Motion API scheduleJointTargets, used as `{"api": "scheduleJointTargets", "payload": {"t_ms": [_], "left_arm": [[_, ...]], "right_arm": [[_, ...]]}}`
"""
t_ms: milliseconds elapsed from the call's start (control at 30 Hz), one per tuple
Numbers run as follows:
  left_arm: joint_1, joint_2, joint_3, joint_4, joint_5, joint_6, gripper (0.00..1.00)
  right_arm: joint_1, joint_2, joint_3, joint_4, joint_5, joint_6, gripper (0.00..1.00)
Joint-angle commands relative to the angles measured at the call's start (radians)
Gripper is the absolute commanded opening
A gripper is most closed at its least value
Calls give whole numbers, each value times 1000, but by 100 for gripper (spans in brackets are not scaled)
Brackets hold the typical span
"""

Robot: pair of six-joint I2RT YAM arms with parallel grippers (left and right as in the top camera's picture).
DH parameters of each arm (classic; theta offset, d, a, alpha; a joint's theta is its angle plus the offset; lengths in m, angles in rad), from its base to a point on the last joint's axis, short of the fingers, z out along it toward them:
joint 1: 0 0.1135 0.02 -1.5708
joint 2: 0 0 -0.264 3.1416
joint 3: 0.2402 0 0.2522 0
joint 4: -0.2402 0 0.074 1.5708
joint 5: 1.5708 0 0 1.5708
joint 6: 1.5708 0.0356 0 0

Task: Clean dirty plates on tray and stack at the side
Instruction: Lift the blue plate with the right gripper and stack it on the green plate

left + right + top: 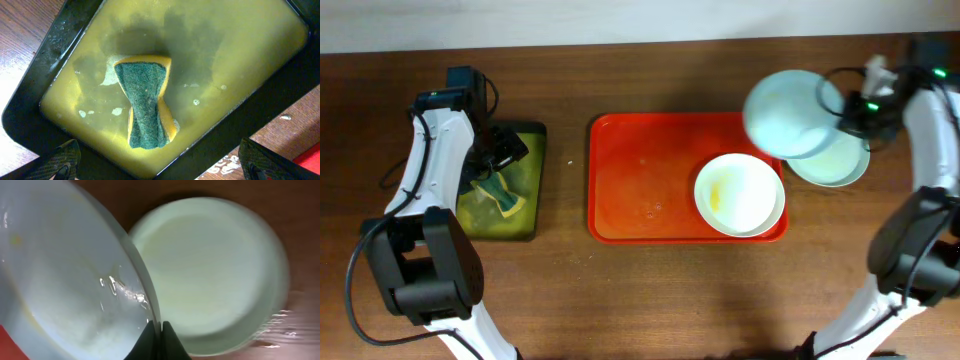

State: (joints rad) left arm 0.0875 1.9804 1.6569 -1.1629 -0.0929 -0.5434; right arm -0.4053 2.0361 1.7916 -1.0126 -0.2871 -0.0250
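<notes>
My right gripper [157,332] is shut on the rim of a pale blue plate [790,112] and holds it in the air over the red tray's [640,180] far right corner. That plate fills the left of the right wrist view [65,280], wet and glossy. A pale mint plate [840,160] lies on the table right of the tray, below the held one; it also shows in the right wrist view [210,275]. A creamy white plate [740,194] with a yellow smear sits on the tray's right side. My left gripper [160,165] is open above the sponge [146,102].
A black tray [505,185] of yellow-green liquid stands at the left with the green and yellow sponge [500,192] in it. The red tray's left half shows small wet spots. White foam specks lie on the wood by the black tray's corner [227,162].
</notes>
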Motion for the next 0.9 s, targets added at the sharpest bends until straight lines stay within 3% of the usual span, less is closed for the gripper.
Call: {"api": "scheduleJointTargets", "payload": {"t_ms": [0,333,367,467,600,767,867], "left_arm": [[7,0,13,-1,0,-1,99],[7,0,13,-1,0,-1,99],[7,0,13,-1,0,-1,99],[7,0,13,-1,0,-1,99],[7,0,13,-1,0,-1,99],[7,0,13,-1,0,-1,99],[7,0,13,-1,0,-1,99]], "right_arm": [[-84,-5,-44,47,-38,8,4],[-125,71,-105,162,56,8,6],[-125,77,-105,161,56,8,11],[-126,81,-105,150,55,8,51],[-125,24,-104,93,-58,36,74],[-87,-65,-104,3,-270,59,71],[26,-69,-105,-85,-294,-117,63]]}}
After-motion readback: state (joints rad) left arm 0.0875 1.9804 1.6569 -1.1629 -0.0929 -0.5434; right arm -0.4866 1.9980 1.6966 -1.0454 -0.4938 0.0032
